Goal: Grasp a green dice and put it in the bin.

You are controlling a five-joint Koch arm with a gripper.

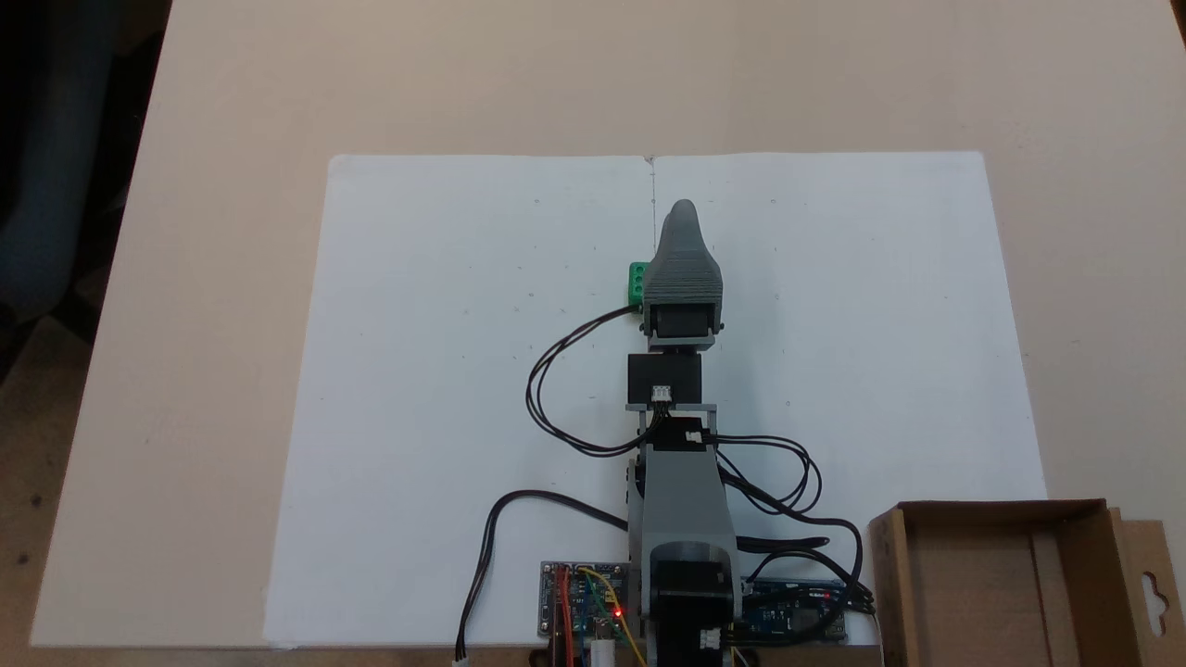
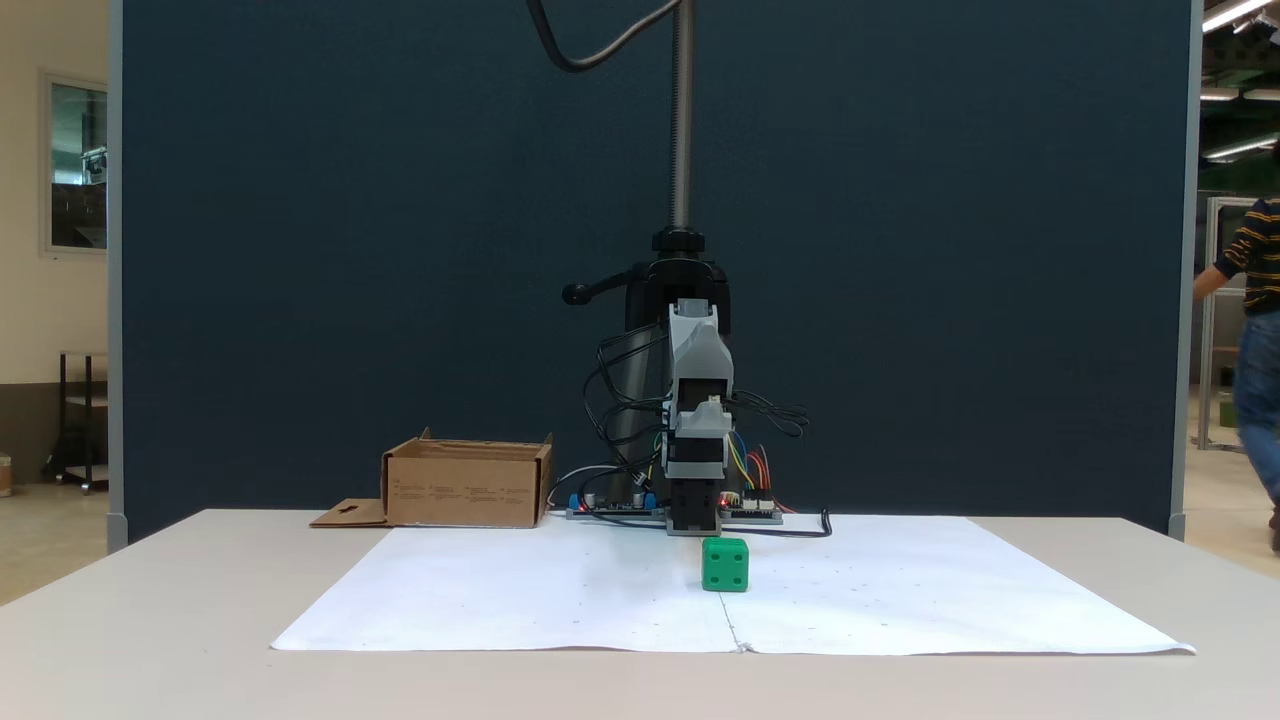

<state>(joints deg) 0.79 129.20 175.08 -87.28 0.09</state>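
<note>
Where the white paper sheet [image 2: 560, 600] covers the middle of the bench [image 2: 150, 640], the green dice [image 2: 725, 564] sits on the paper just beside its centre crease, closer to the front edge than the arm in the fixed view from the front. From above, the dice [image 1: 637, 283] peeks out at the left side of the grey fingers [image 1: 683, 215], partly hidden under them. Whether the fingers are released or clenched I cannot tell, since they overlap from above. Behind stands the arm's base with circuit boards [image 1: 582, 611] and black cables [image 1: 556, 389]. Farther back, the bin [image 2: 467, 483], its flap lying flat, rests at the bench's far left beyond the paper's corner.
</note>
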